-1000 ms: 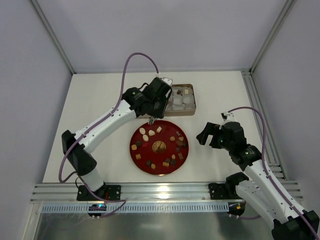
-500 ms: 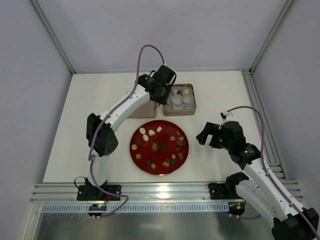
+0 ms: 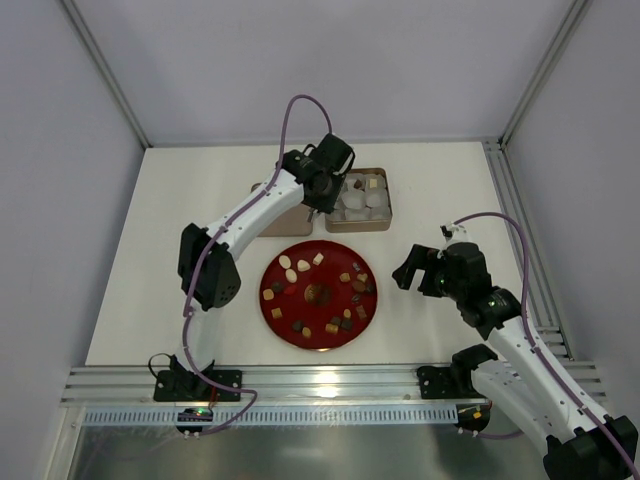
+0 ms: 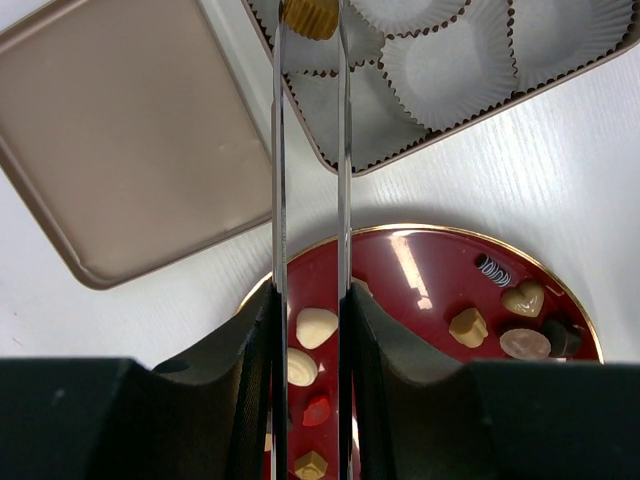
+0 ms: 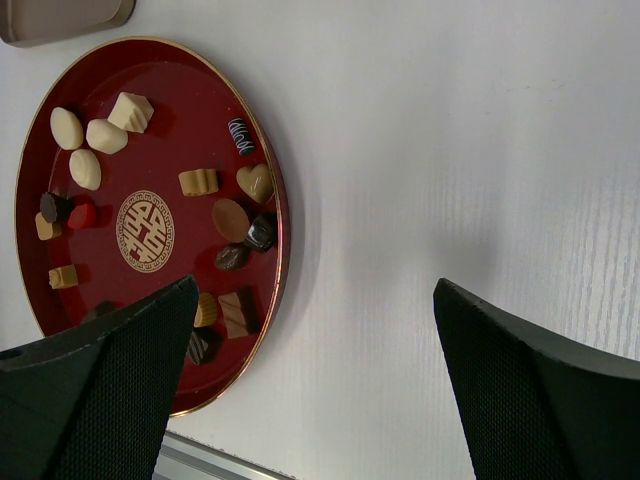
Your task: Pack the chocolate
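Several loose chocolates (image 3: 304, 266) lie on the red plate (image 3: 318, 346) in the middle of the table. My left gripper (image 4: 310, 300) is shut on thin metal tweezers (image 4: 277, 150). The tweezer tips pinch one round caramel-tan chocolate (image 4: 310, 15) above a white paper cup at the left end of the tan tin (image 4: 372, 165). In the top view the left gripper (image 3: 318, 192) hangs over the tin's (image 3: 358, 229) left edge. Right of the plate (image 5: 160, 130), my right gripper (image 5: 315, 290) stands open over bare table.
The tin's lid (image 4: 130, 140) lies flat just left of the tin. Crinkled white paper cups (image 4: 450, 60) fill the tin; a few at its far end hold chocolates (image 3: 375, 183). An aluminium rail (image 3: 320, 380) runs along the near edge.
My left arm swung from the plate's far edge over to the tin, carrying the tan chocolate in the tweezers. The right arm has not moved.
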